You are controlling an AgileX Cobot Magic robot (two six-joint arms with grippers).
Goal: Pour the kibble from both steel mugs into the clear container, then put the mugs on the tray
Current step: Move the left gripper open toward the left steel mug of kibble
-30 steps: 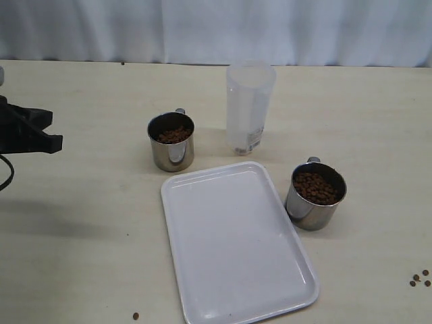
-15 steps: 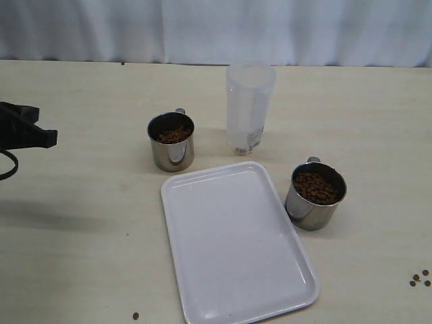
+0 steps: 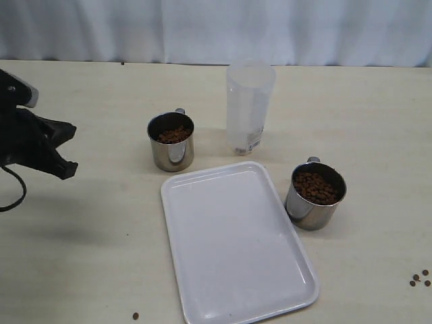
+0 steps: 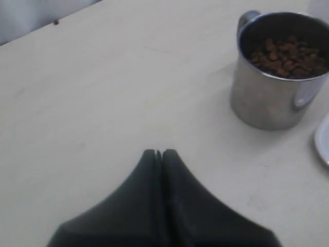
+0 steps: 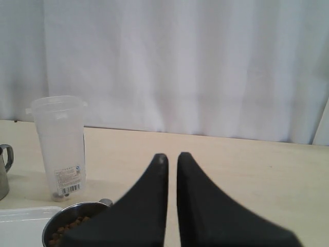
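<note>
Exterior view: the clear container [image 3: 249, 108] is standing upright at the back of the table [image 3: 81, 256], a pale beige wood-look surface. Its white label [image 3: 254, 140] is sitting near the base. The left steel mug [image 3: 171, 142] and right steel mug [image 3: 314, 197] are each holding kibble [image 3: 174, 135] and flanking the bare white tray [image 3: 236, 243]. Stray pellets [image 3: 418, 278] are lying near the right edge. A white curtain [image 3: 216, 30] is hanging behind. The left gripper [image 3: 66, 167] is hovering well apart from the left steel mug.

Left wrist view: the left gripper is showing its jaws pressed together, gripping nothing.

Right wrist view: the right gripper [image 5: 172, 157] is clenched and empty. The label is showing a barcode; its print is too small to read.
</note>
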